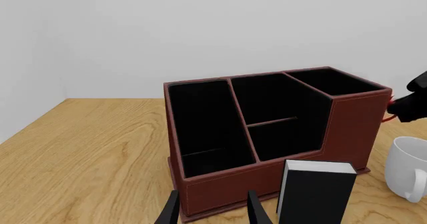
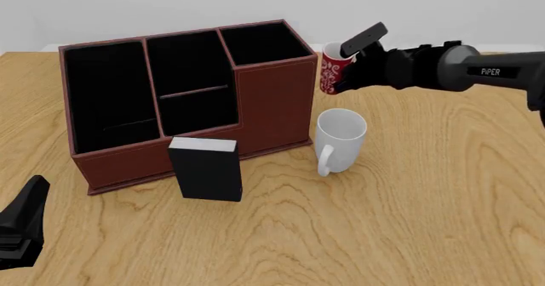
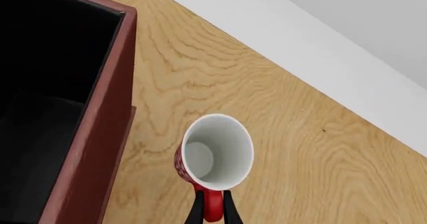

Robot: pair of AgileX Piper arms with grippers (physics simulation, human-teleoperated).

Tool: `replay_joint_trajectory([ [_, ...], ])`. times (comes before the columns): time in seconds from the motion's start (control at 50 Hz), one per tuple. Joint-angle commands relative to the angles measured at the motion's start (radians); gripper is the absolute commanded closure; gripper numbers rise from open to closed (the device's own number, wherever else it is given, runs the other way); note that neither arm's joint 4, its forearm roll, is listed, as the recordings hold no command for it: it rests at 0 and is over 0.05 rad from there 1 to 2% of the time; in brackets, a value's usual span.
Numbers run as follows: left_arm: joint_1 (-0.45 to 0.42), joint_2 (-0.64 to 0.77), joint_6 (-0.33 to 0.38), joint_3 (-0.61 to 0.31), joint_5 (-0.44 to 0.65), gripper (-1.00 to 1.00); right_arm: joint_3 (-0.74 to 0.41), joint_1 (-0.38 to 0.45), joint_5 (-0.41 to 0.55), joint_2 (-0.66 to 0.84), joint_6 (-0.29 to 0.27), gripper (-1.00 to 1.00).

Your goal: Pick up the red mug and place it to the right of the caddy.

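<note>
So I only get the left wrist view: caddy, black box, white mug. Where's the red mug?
Observer: The red mug stands just right of the caddy, by its far corner, beyond the white mug.
Operator: Is the right arm on it?
Observer: Yes, the right fingers pinch its handle from both sides.
Operator: Touching the caddy?
Observer: No, the right wrist view shows bare table between them.

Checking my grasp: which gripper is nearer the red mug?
Right. The right gripper pinches the red mug by its handle; the left gripper sits at the table's near-left, in front of the caddy.
</note>
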Motion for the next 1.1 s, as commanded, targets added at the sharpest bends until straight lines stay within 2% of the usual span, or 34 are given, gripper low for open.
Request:
replay_joint_trajectory([
  [0.02, 0.000, 0.000, 0.000, 0.000, 0.000, -1.00, -0.035, 0.000, 0.002, 0.028, 0.017, 1.00],
  [1.1, 0.000, 0.000, 0.000, 0.000, 0.000, -1.00, -0.098, 0.002, 0.019, 0.132, -0.009, 1.00],
])
